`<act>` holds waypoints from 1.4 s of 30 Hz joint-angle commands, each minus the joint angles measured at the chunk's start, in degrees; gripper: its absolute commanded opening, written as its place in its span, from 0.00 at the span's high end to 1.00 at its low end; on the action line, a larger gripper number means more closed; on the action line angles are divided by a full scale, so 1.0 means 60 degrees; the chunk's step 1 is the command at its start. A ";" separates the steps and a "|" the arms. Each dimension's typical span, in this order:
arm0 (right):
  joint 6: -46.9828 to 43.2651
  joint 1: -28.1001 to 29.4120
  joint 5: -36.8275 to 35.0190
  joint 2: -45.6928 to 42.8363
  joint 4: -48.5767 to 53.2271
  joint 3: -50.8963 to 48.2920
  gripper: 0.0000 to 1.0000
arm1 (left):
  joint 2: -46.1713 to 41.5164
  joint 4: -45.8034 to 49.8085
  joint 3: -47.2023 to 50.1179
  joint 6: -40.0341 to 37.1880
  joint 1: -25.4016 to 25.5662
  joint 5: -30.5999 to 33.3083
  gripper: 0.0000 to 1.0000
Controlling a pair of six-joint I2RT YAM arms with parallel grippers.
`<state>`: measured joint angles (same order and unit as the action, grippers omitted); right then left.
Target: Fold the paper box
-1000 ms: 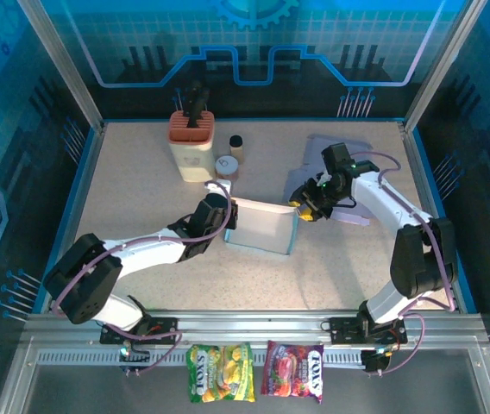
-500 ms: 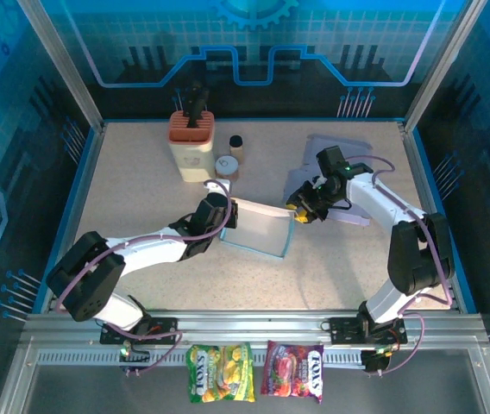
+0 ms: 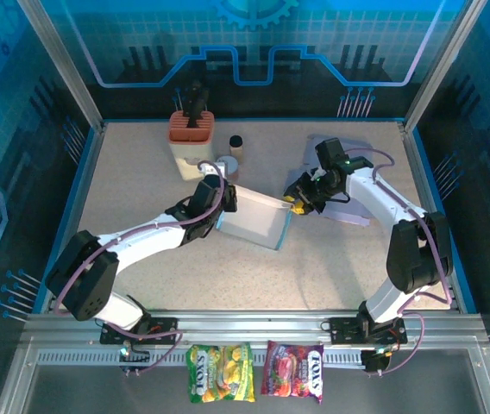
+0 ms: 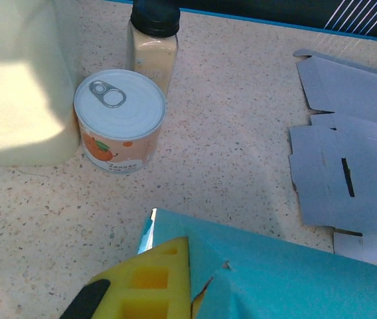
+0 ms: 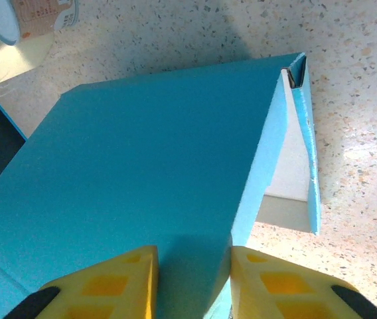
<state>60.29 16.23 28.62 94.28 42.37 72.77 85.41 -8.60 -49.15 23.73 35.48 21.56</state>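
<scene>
The paper box [image 3: 255, 221], teal outside and white inside, is held tilted over the middle of the table between both arms. My left gripper [image 3: 224, 200] is shut on the box's left flap; in the left wrist view a yellow finger [image 4: 150, 282] lies on the teal flap [image 4: 288, 272] and the other peeks out beneath it. My right gripper [image 3: 295, 203] grips the box's right corner. In the right wrist view its yellow fingers [image 5: 112, 286] pinch a folded ridge of the teal panel [image 5: 142, 166], with the white inside wall [image 5: 288, 176] showing beside it.
A cream knife block [image 3: 191, 147], a small can [image 3: 226, 164] and a dark-capped bottle [image 3: 236, 145] stand behind the box. Flat grey-purple cardboard blanks [image 3: 342, 177] lie at the back right. Two snack packets [image 3: 220, 373] lie on the front rail.
The box has been carried toward the back and tilted, both grippers moving with it. The right fingers have drawn closer together on the box's corner.
</scene>
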 commanded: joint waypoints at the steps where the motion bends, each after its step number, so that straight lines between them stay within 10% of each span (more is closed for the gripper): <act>1: 0.0161 0.0349 0.0501 0.0332 -0.0530 0.0133 0.68 | 0.0125 -0.0082 -0.0227 0.0280 0.0126 -0.1141 1.00; 23: -0.1347 0.1890 -0.2299 -0.0326 -0.0067 -0.0973 0.75 | -0.0428 -0.1357 0.2434 0.1328 0.0317 -0.2423 0.96; 42: -0.1519 0.2857 -0.3580 -0.0263 -0.0371 -0.1804 0.78 | -0.3471 0.1951 0.3574 0.3668 0.0648 -0.2887 0.44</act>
<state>52.18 32.45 9.45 92.47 39.40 62.92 67.35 -1.19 -29.08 41.12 38.89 8.03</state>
